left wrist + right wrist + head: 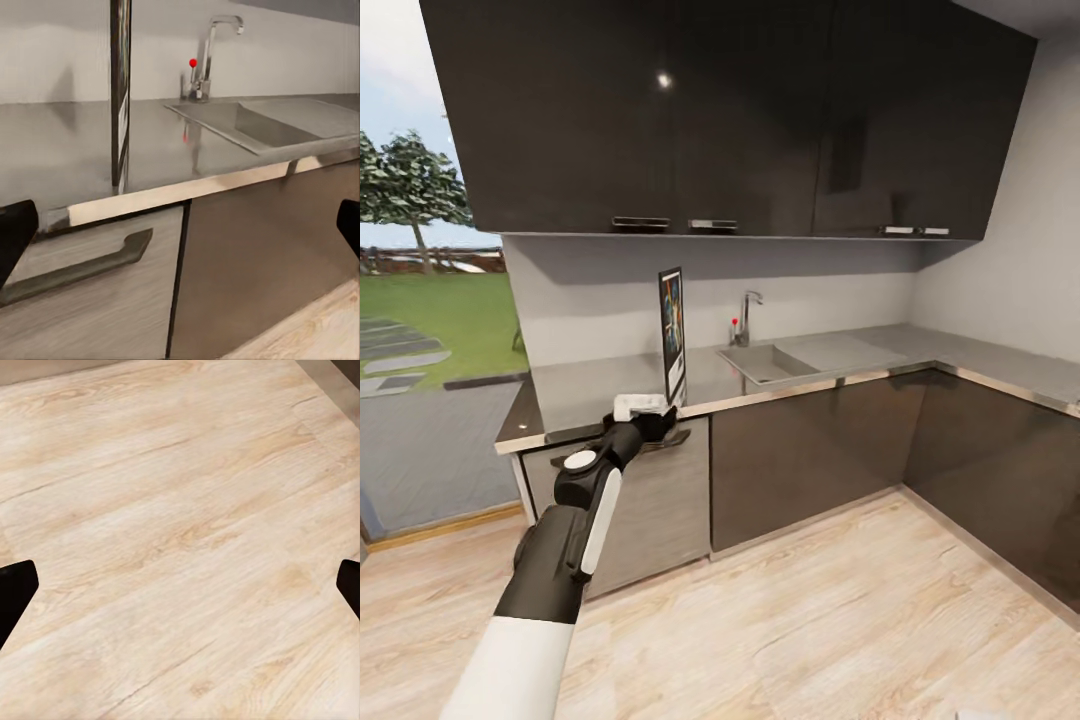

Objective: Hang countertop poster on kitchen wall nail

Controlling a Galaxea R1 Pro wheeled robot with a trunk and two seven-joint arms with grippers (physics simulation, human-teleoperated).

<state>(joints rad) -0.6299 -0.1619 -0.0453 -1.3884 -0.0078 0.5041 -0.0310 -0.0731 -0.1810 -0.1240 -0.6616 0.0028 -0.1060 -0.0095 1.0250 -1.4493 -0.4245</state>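
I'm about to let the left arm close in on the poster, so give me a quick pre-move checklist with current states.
1. Poster stands upright on the kitchen countertop, edge-on to the arm: ok.
2. Left gripper is open, fingers spread wide: ok.
3. Gripper is lined up with the poster: not ok, the poster sits off-centre in the left wrist view.
4. Gripper is clear of the drawer handle just below: ok.
5. Right gripper is idle over the wood floor, open: ok.
6. Wall nail located: cannot tell.
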